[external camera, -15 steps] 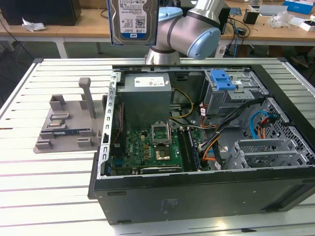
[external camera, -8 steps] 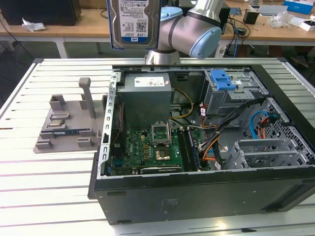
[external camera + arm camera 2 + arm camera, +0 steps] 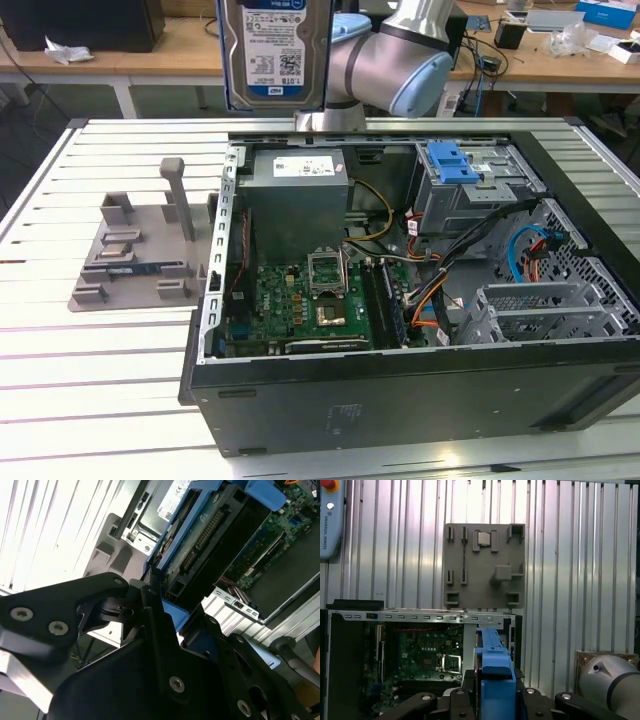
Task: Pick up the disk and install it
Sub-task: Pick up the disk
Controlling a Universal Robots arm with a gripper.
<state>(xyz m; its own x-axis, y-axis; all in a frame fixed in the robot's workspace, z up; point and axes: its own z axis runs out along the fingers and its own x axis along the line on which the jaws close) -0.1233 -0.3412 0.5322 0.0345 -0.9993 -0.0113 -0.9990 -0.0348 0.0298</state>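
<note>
**A:** Where is the disk?

**B:** The disk (image 3: 275,50) is in the air, upright, with its label facing the exterior camera. It hangs over the far wall of the open computer case (image 3: 400,390), above the power supply (image 3: 296,190), and touches neither.

**A:** And the fingers?

**B:** The gripper (image 3: 172,617) is closed on it. In both wrist views the black fingers (image 3: 155,625) press on either side of the disk's blue rail (image 3: 492,665).

**A:** What about the bay?

**B:** The grey drive cage (image 3: 470,205) has a blue latch (image 3: 450,160) on top and sits at the exterior view's right of the power supply. The disk is well apart from it.

**A:** Anything else on the desk (image 3: 100,400)?

**B:** A grey fixture plate (image 3: 130,255) lies beside the case, at the exterior view's left.
</note>
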